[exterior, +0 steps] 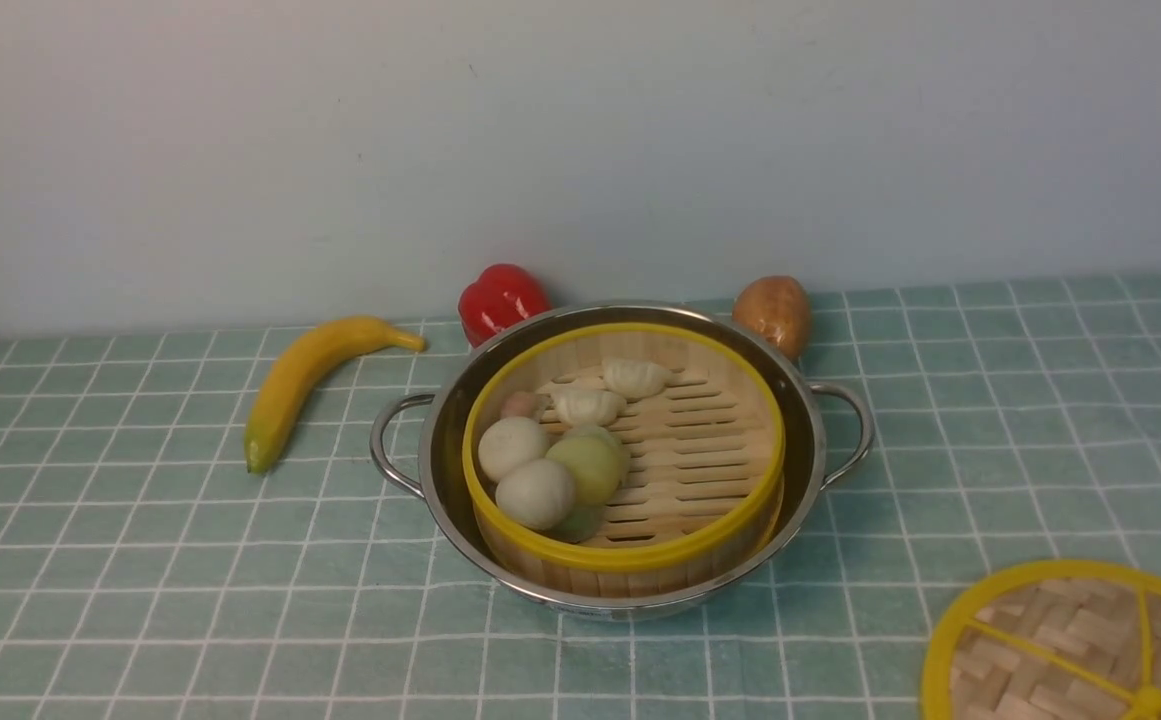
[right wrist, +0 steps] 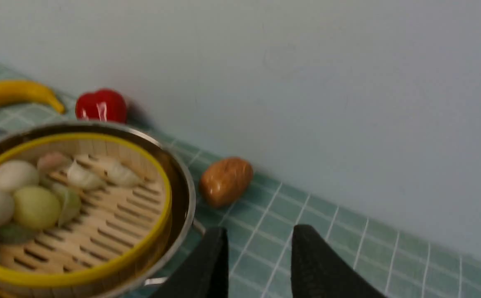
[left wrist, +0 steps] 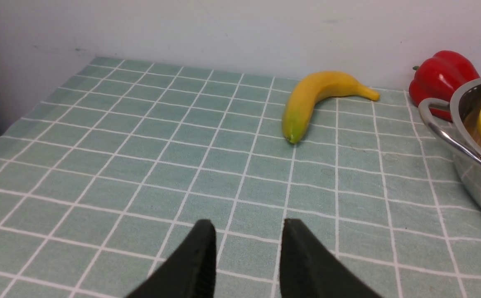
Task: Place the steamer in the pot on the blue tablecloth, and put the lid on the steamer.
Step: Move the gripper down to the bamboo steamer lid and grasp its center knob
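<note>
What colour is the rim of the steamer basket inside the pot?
The steamer has a yellow rim; the front view shows it best.

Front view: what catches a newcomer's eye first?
The shiny pot at the centre of the blue tablecloth, with the yellow-rimmed steamer inside it holding pale buns and dumplings. Then the lid on the cloth at near right, partly out of frame. A banana lies left of the pot, a red pepper and potato behind it.

The steamer (exterior: 630,557), a yellow-rimmed bamboo basket with a slatted floor, is seated upright inside the shiny two-handled pot (exterior: 800,430) at centre frame. The pot is set on the white-gridded blue tablecloth (exterior: 140,560). The woven, yellow-spoked lid (exterior: 1070,640) is laid flat at lower right, apart from the pot and partly cropped.
</note>
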`<state>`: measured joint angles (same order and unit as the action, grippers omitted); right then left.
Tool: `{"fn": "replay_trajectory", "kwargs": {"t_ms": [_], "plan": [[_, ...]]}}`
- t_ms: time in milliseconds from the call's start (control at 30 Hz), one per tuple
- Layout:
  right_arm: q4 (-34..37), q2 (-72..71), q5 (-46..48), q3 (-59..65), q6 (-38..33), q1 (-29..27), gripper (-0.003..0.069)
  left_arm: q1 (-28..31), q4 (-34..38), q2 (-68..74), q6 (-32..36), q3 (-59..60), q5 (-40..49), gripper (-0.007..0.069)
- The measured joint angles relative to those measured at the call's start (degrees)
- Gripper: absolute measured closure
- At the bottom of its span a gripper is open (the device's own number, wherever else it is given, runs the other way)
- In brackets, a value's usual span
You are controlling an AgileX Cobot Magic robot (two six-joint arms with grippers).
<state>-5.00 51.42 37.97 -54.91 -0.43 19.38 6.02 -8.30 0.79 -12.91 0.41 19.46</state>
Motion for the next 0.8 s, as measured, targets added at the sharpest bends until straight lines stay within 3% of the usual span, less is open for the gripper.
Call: {"fn": "replay_trajectory", "kwargs": {"t_ms": [333, 600, 800], "plan": [[5.00, 4.34, 30.03, -1.16, 2.10, 0.00, 0.0416, 0.00, 0.00, 0.00, 0.00, 0.00, 0.00, 0.0382], [5.62, 11.11, 32.37, -1.22, 8.79, 0.00, 0.0416, 0.00, 0.00, 0.01, 0.00, 0.00, 0.00, 0.0382], [4.29, 17.76, 32.32, -1.22, 9.46, 0.00, 0.0416, 0.00, 0.00, 0.01, 0.00, 0.00, 0.00, 0.0382]]}}
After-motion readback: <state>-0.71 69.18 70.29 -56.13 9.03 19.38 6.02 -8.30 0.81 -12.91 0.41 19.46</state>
